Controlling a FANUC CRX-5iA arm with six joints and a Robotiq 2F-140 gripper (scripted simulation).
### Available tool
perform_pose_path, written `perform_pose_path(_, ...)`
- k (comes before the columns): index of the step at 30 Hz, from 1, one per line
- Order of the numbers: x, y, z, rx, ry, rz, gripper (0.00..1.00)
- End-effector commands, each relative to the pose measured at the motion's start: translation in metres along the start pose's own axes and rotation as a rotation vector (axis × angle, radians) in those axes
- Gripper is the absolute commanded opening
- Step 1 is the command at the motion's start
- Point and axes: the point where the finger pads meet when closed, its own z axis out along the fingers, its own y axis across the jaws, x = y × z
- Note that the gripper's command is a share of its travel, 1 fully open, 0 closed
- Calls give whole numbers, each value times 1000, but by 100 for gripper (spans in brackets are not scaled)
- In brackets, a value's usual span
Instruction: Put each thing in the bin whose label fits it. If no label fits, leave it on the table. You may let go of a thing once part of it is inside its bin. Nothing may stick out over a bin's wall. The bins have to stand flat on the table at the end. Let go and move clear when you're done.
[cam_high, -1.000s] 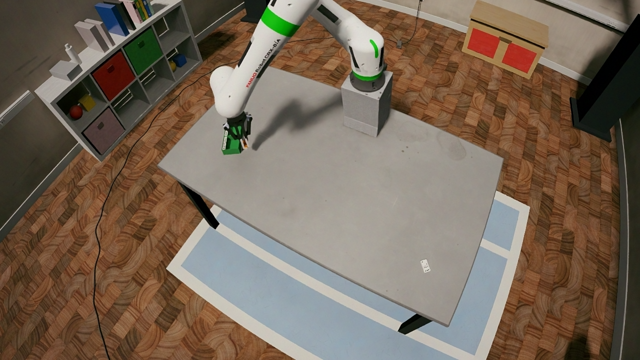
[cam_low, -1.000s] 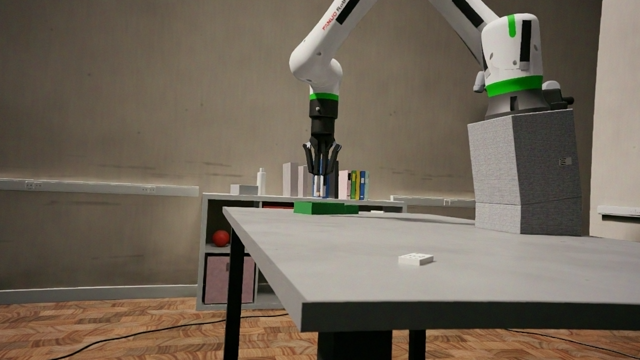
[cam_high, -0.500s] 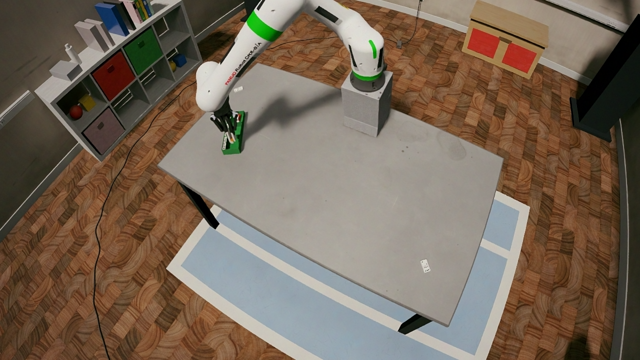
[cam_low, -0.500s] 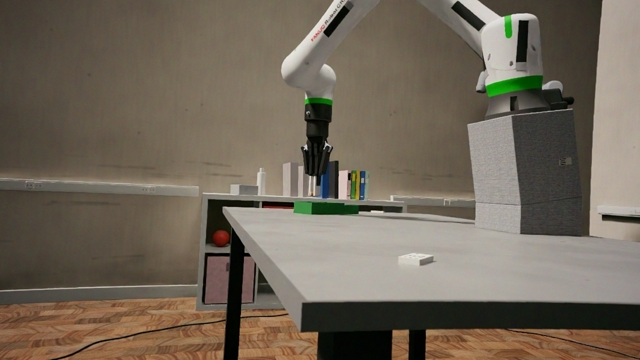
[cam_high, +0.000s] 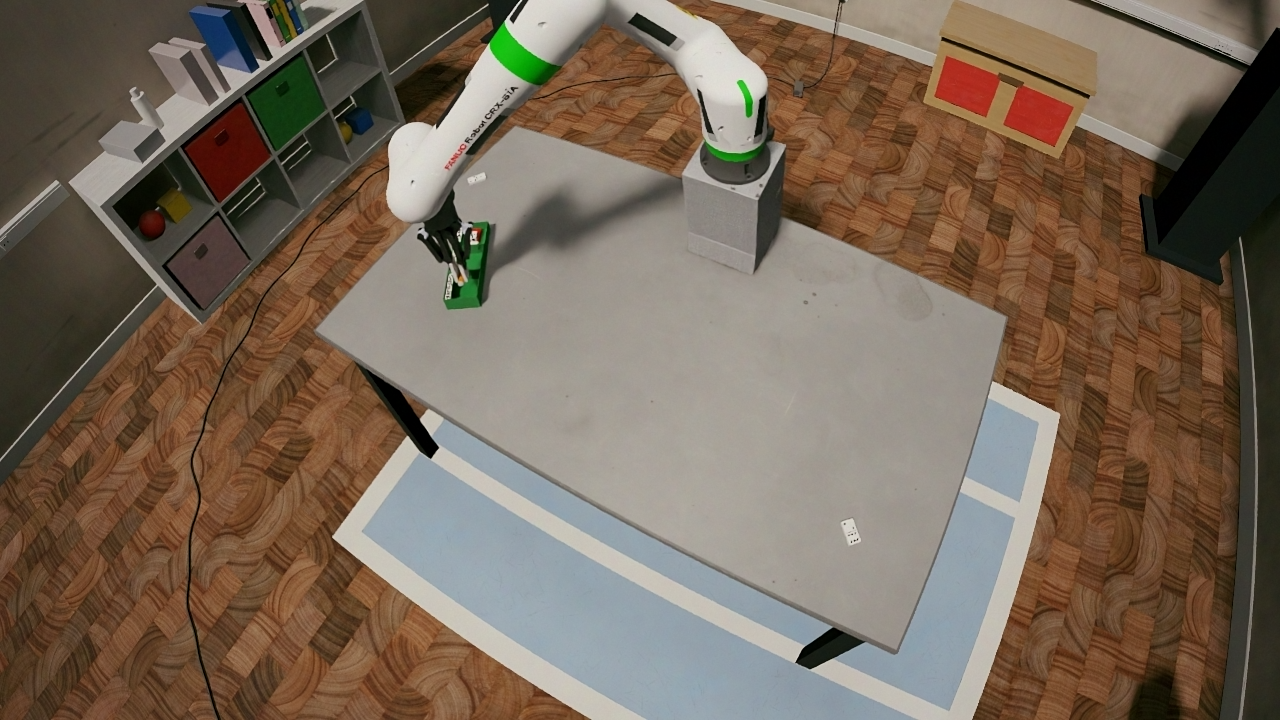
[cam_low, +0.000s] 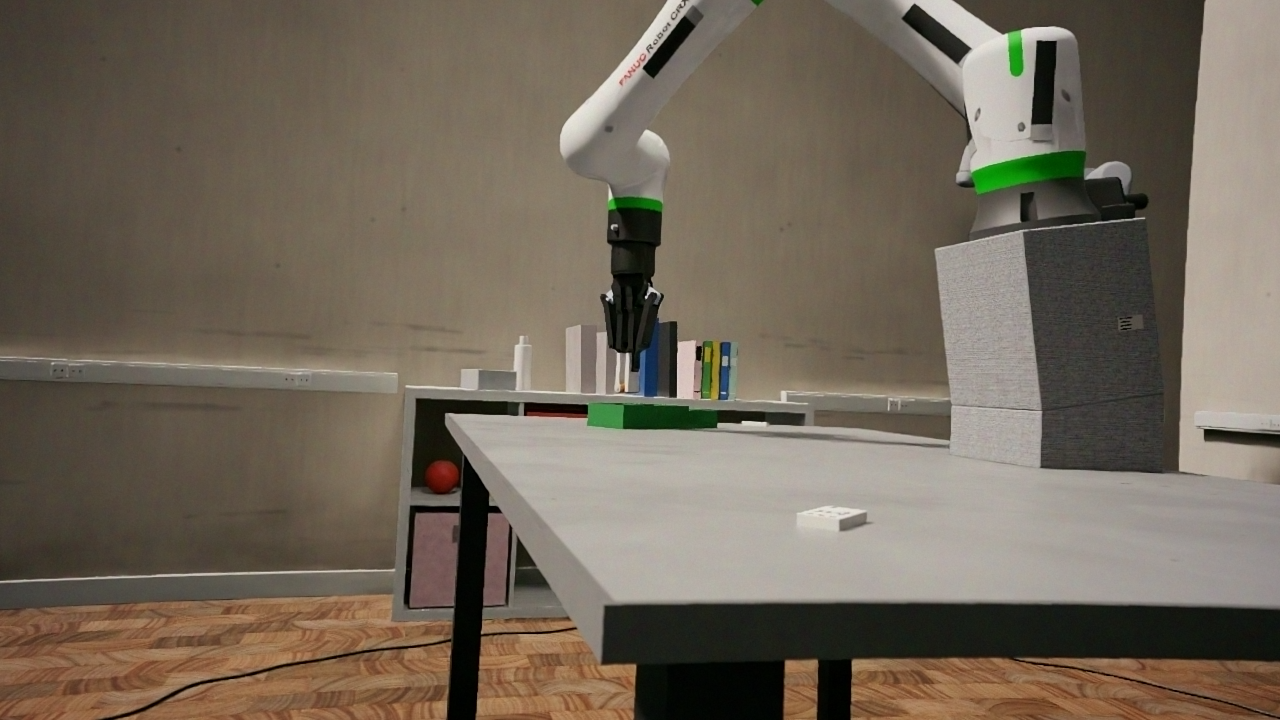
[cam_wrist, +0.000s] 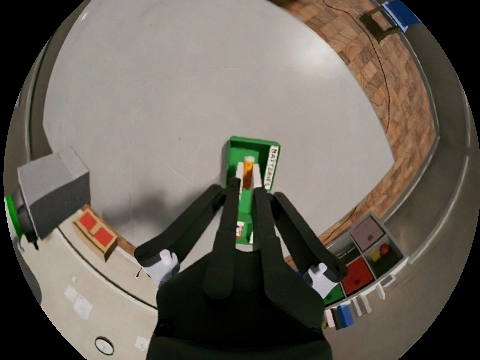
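My gripper is shut on an orange battery, a small cylinder with a pale end. It holds the battery a little above the end bin of a green row. That bin's white label seems to read BATTERIES. The bin at the row's other end holds a red and white thing. The middle bin is partly hidden by the fingers. A white domino-like tile lies near the front right corner; another tile lies beyond the bins.
The arm's grey pedestal stands at the table's back edge. The grey table has its left edge close to the bin row. A shelf unit stands on the floor beyond that edge.
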Motion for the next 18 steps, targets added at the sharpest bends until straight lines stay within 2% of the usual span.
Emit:
perform_pose_path(1, 0, 0, 4, 0, 0, 0, 15)
perform_pose_path(18, 0, 0, 34, 0, 0, 0, 15)
